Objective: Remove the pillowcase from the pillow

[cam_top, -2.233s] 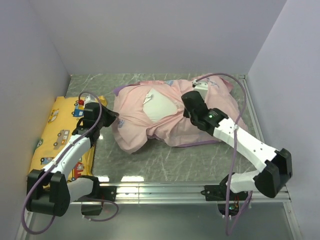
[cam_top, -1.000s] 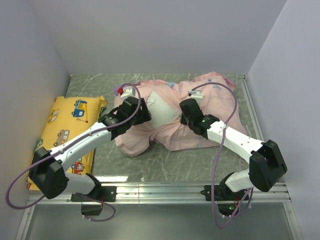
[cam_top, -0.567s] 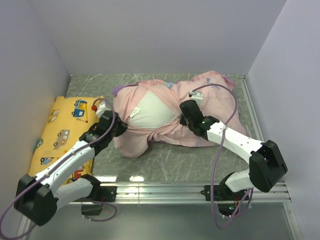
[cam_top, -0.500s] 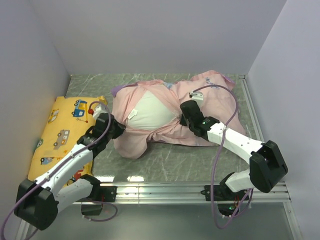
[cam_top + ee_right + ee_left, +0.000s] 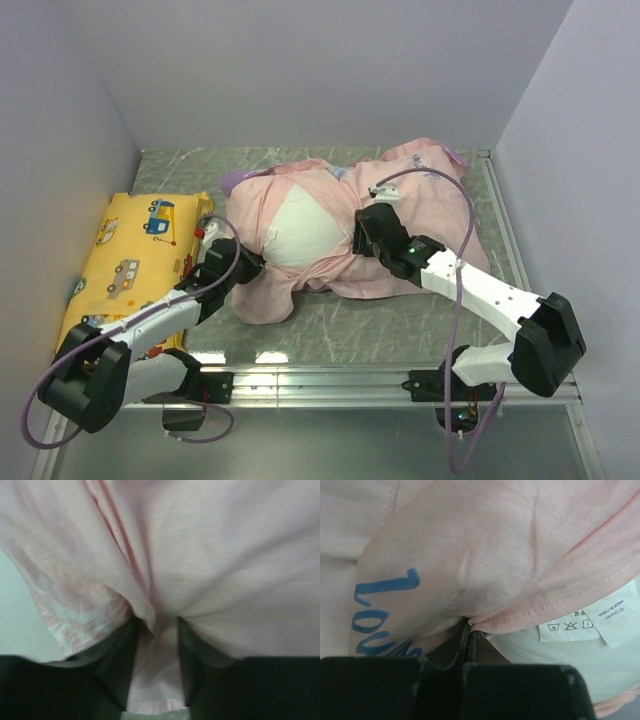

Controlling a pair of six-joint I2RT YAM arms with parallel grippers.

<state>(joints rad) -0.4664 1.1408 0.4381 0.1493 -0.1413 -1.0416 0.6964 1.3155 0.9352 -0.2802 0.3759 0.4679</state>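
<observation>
At eight o'clock of the pillow (image 5: 298,228), left jaws have clamped shut on the pillowcase (image 5: 425,205) hem. Right jaws have parted, cloth slack between them; peeling leftward looks possible.

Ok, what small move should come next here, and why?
Probably the left gripper, shut on the pillowcase hem, holds it in place while the right one moves left over the opening. The white pillow shows there, and the right gripper stands open.

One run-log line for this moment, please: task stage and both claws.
stage: pillowcase partly peeled, white pillow showing at opening | left claw: shut on pillowcase hem | right claw: jaws apart, pink fabric between them
</observation>
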